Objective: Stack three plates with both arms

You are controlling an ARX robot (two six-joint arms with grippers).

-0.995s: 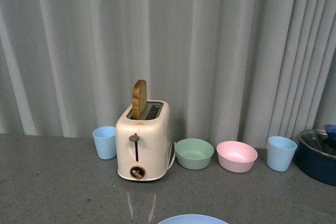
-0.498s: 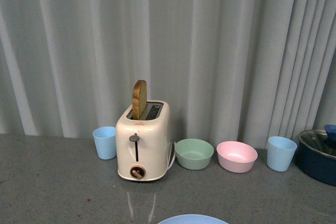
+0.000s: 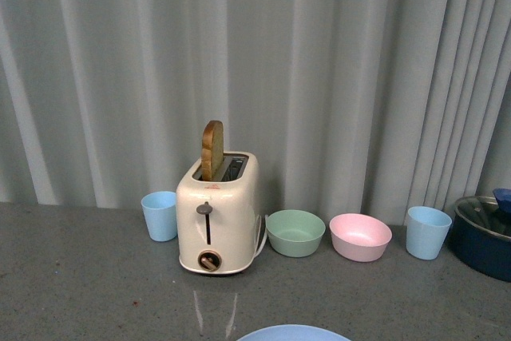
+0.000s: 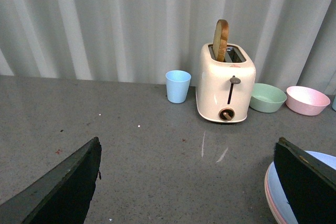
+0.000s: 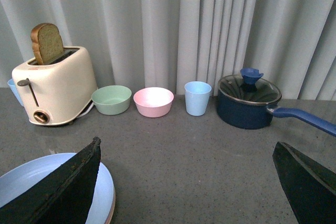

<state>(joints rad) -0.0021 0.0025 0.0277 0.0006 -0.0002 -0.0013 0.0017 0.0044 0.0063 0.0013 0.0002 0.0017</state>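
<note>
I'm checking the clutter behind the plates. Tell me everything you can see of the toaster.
The toaster is a cream, glossy two-slot model standing upright on the grey table before the curtain. A dark lever and a brown round knob sit on its front. One browned bread slice stands up out of a slot. Nothing is seen touching its sides.

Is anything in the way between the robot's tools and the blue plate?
Nothing visible is. The blue plate lies on a pink one, close beside each tool, left and right, with only bare table between. The toaster, bowls and cups stand far back by the curtain.
</note>
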